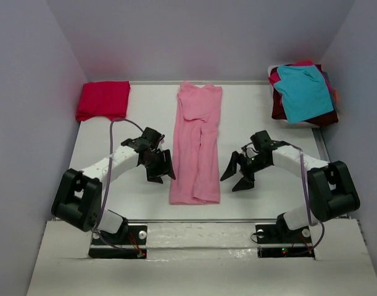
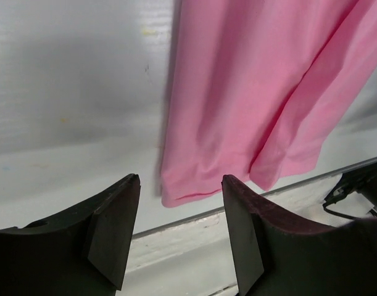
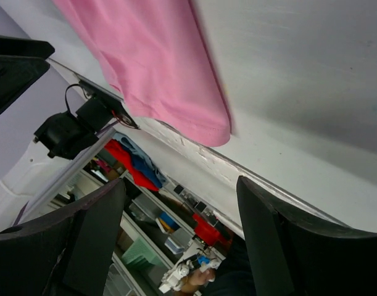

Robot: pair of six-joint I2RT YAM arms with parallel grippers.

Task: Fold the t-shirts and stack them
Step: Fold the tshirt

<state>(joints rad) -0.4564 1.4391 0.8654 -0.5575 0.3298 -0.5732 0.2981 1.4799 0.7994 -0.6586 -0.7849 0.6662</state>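
Light pink cotton t-shirt (image 1: 197,145) folded into long narrow strip, flat on white table (image 1: 262,123) between arms. Left gripper (image 1: 163,177) beside it, jaws spread, empty. Right gripper (image 1: 234,180) likewise. Folded crimson red t-shirt (image 1: 103,100) far-left corner. Teal-topped t-shirt pile (image 1: 304,92) far-right.

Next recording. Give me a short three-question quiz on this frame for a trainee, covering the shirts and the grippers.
1. True or false: the left gripper and the right gripper both grip the pink t-shirt.
2. Where does the folded red t-shirt lie? A: far left corner. B: far right corner. C: near edge.
3. Fill in: the top tee on the pile at the far right is ____.
Key: 1 false, both stand open beside it; 2 A; 3 teal.
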